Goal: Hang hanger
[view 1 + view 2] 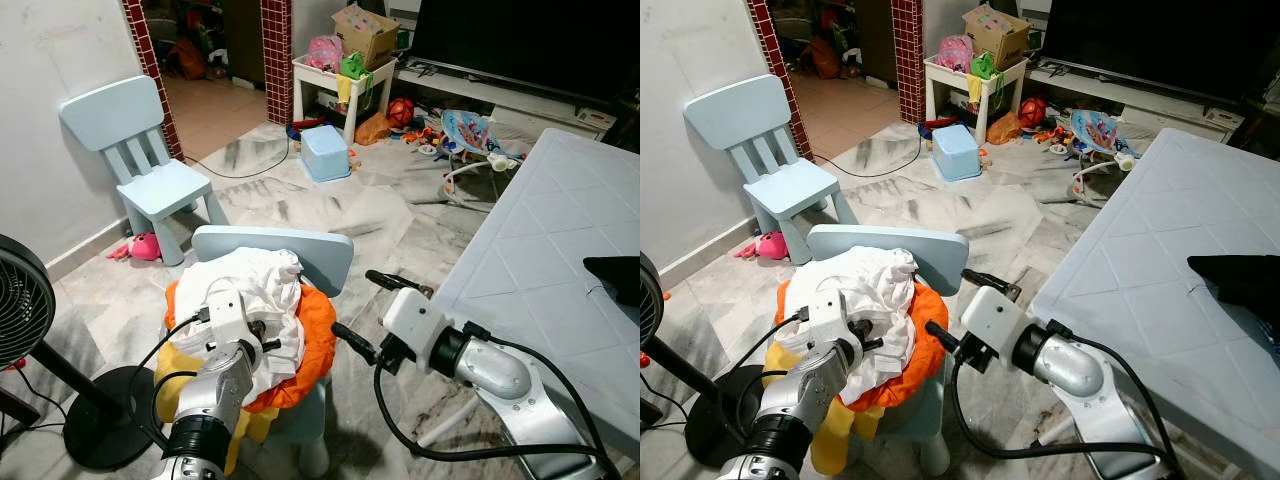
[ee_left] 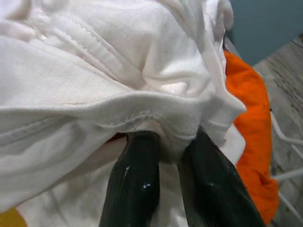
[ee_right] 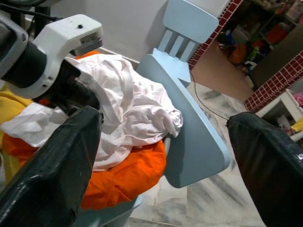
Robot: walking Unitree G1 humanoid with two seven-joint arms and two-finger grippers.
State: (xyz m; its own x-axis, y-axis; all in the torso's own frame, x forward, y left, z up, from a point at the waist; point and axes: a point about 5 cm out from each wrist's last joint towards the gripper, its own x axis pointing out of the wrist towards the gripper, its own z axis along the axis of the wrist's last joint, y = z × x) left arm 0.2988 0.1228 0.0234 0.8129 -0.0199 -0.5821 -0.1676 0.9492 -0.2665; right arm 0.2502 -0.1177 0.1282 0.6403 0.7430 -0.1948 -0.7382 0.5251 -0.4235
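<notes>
A heap of clothes lies on a small light-blue chair: a white garment on top, an orange one beneath, a yellow one hanging off the left side. My left gripper is pushed into the heap, and its two black fingers are shut on a fold of the white garment. To the right of the chair back, my right gripper stands open with nothing between its fingers. No hanger can be made out.
A white table fills the right side, with a black item on it. A black fan stands at the left, a second blue chair by the wall. A blue box and toys litter the marble floor behind.
</notes>
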